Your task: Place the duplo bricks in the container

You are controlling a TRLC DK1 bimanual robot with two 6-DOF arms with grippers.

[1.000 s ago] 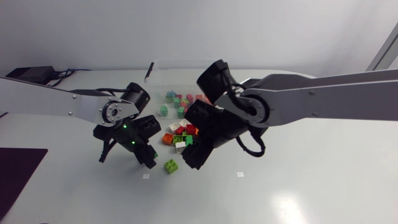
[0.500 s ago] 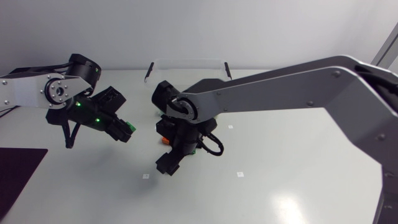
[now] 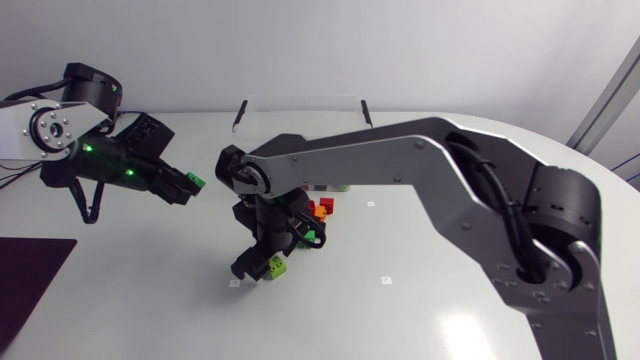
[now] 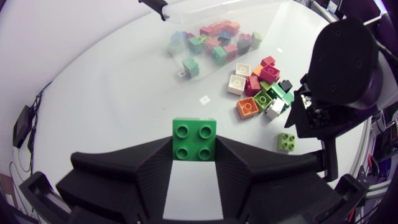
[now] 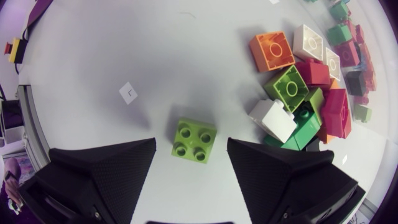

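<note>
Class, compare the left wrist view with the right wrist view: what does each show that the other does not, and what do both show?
Only the left wrist view: the left hand shut on a green brick, with the right arm beyond it. Only the right wrist view: that the right hand is open, straddling the lime brick without touching it. Both: the lime brick and the orange brick in the loose heap.

Two arms (image 3: 400, 160), one clear container (image 3: 300, 100), and well over a dozen duplo bricks (image 4: 247, 107).
</note>
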